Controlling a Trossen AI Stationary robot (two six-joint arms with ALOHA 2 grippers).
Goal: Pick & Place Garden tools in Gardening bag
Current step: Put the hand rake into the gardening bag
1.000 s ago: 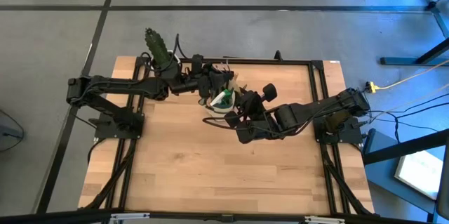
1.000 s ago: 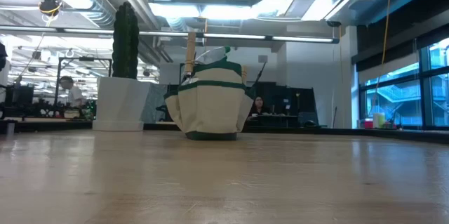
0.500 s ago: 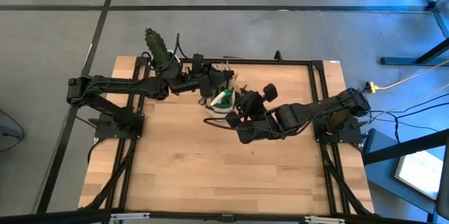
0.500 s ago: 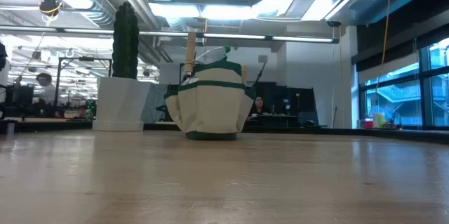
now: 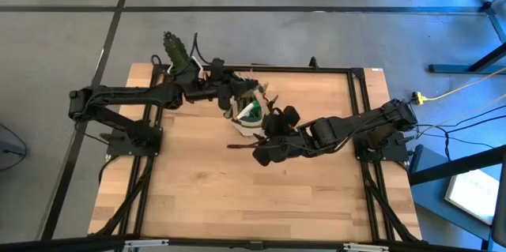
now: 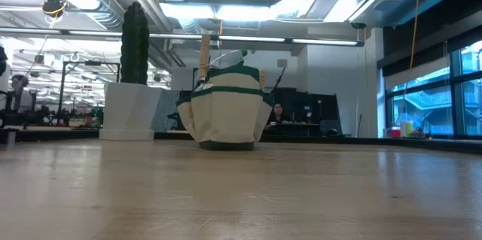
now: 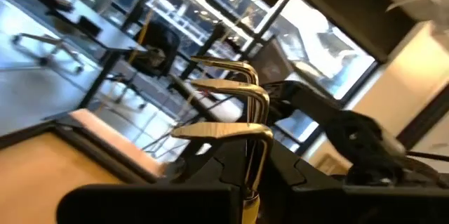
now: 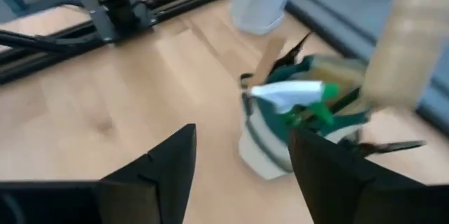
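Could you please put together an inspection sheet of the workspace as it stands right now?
Surface: wooden table, pale planks in a dark frame.
Job's things: gardening bag upright near the far edge, with a wooden handle and a spray bottle sticking out; wire rake in the left gripper.
Clutter: cactus in a white pot beside the bag.
Grippers: left gripper over the bag, shut on the wire rake; right gripper open and empty, next to the bag.
Cables: yellow cable hanging from above to the right of the table.
Surroundings: a person seated far behind the table.
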